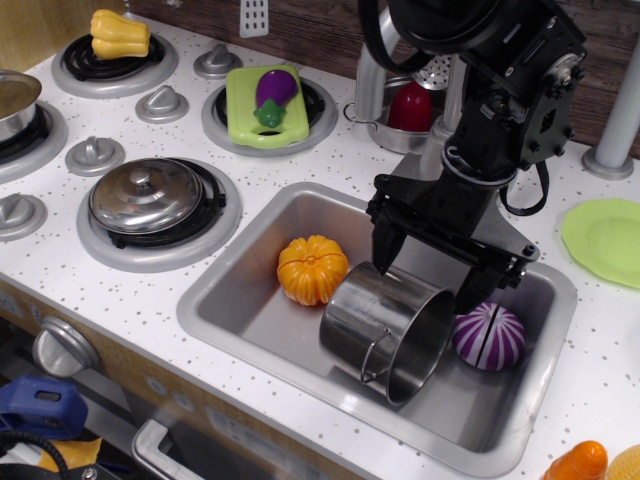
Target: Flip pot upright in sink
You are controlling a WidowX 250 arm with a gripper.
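The stainless-steel pot [385,330] lies on its side in the sink [235,300], its open mouth turned toward the front right and one thin wire loop handle showing low on the near side. It rests between an orange toy pumpkin [313,269], which touches or nearly touches its closed end, and a purple-and-white toy onion [489,336] just beside its rim. The end effector [428,272] hangs directly over the pot with its two black fingers spread wide, one near the pot's base end and the other near the rim, straddling the wall. It is released and grips nothing; whether the fingertips already touch the steel I cannot tell. That straddling pose likely sets up a pinch on the upper wall or rim, so the pot can be tipped onto its base. The flip is not yet done. The toys on both sides leave little room, so the pot could nudge them.
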